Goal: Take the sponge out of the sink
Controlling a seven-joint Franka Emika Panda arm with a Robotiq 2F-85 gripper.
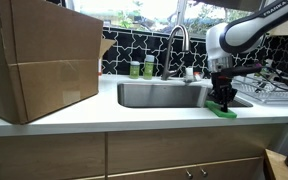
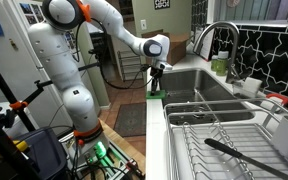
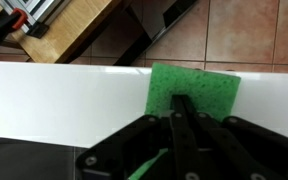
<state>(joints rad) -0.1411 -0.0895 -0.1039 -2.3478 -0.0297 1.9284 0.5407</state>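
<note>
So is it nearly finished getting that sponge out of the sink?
Nearly. Done: the sponge lies on the white counter, outside the sink. In hand: the gripper sits right at it; whether it grips, I cannot tell. Left: probably just letting go and backing away.

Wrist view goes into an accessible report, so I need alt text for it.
A bright green sponge lies flat at the edge of a white counter, with the dark end effector, fingers drawn together, over its near side. Beyond the edge are brown floor tiles and a wooden surface.
</note>
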